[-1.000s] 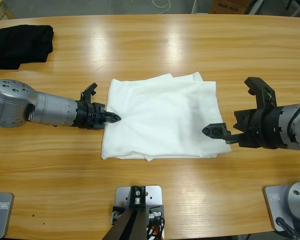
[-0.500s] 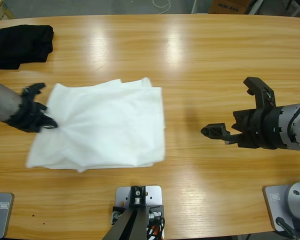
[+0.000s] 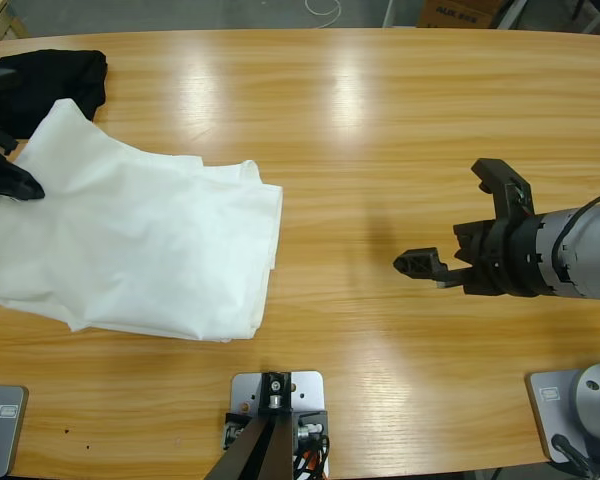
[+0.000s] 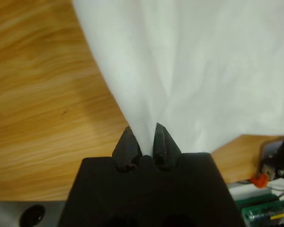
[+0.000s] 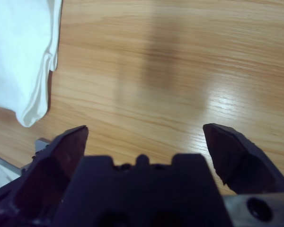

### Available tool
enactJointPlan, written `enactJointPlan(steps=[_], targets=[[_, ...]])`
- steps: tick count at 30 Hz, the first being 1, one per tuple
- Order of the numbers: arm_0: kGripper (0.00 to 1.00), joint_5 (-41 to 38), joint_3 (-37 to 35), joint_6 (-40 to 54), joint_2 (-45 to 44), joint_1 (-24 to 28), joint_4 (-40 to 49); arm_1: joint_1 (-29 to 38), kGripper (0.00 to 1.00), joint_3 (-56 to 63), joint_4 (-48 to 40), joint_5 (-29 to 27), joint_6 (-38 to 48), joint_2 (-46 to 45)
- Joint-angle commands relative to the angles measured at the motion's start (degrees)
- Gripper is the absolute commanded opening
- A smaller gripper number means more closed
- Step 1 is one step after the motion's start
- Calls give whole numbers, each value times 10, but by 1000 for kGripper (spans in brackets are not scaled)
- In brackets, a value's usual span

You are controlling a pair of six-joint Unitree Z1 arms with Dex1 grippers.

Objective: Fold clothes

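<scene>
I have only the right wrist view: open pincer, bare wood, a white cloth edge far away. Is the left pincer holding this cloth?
Observer: Yes. The left pincer is shut on the white T-shirt.
Operator: Where does the shirt lie?
Observer: On the table's left part, far from the right pincer.
Operator: Is anything near it?
Observer: A black garment at the far left corner; the shirt's corner overlaps it.

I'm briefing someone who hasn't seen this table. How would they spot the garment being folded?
On the wooden table, look to the left end in the high view. The white T-shirt lies there folded, one edge pinched in the left gripper. It is far bigger than the black garment at the corner behind it, which it partly covers.
</scene>
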Motion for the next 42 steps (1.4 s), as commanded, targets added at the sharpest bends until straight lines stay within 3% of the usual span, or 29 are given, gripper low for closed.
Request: enactJointPlan(steps=[1,6,10,17,26,33,42], targets=[[0,10,-134,11,75,-106,78,5,991,13,-8,7,7,35],[0,-2,-199,17,140,-164,100,5,994,14,-13,10,7,41],[0,-22,-203,17,179,-188,100,5,996,18,-13,10,7,39],[0,-45,-220,16,230,-193,100,5,996,34,-13,9,10,33],[0,-83,-318,14,310,-217,100,5,996,43,-22,9,11,36],[0,-97,-330,12,372,-237,100,5,996,49,-30,11,11,38],[0,-99,-406,10,444,-241,101,5,996,60,-33,16,11,37]])
